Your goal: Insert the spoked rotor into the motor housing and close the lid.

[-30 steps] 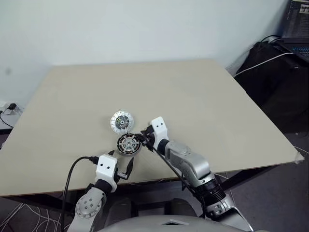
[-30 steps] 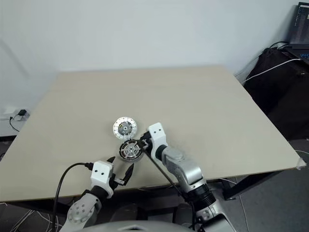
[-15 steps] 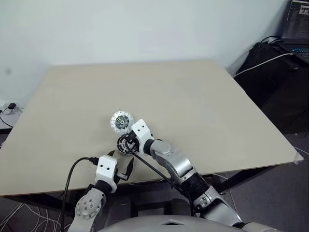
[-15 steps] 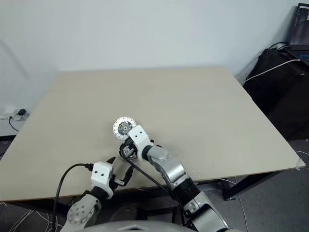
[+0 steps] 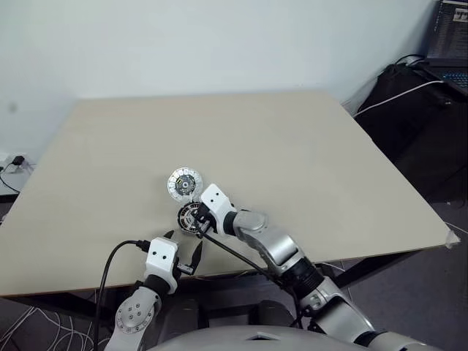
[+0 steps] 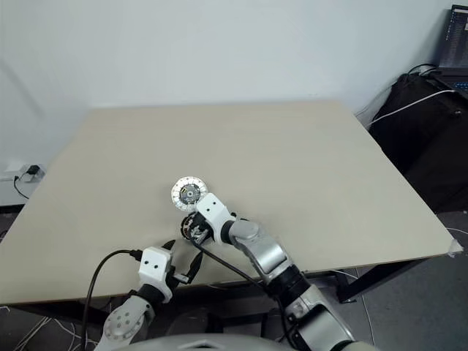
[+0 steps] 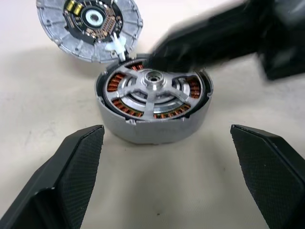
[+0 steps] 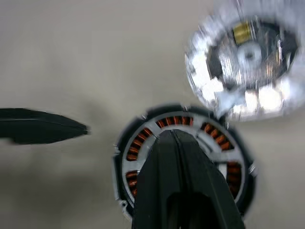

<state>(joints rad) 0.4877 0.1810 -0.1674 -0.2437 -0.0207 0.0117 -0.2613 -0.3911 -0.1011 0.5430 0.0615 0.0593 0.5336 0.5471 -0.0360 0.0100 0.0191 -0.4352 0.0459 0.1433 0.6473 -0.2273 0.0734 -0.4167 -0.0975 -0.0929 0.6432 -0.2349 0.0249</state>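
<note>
Motor housing (image 7: 153,106) on the beige table (image 5: 292,161), near the front edge: a short round grey can, open at the top. Inside it, the spoked rotor (image 7: 151,86), seated level within the rim, silver hub at the centre, silver spokes running out over the ring of copper-brown windings (image 7: 125,108). Lid (image 7: 90,26) swung open, tilted up just beyond the housing, joined to its rim by a small pale hinge tab (image 7: 116,46). Lid's inner face turned up: dark circuit area with a pale centre ring and two small yellow parts, bright ribbed metal around it.

Right gripper (image 8: 175,139) over the housing from the right, fingers pressed together with nothing between them, tips above the rotor's hub area; contact with the rotor cannot be told. Seen from the head camera as a white wrist block with black fingers covering part of the housing (image 5: 191,217).

Left gripper (image 7: 167,152) near the table's front edge, just short of the housing, jaws spread wide and empty, one textured black finger (image 7: 78,157) to each side of the housing, neither touching it.
</note>
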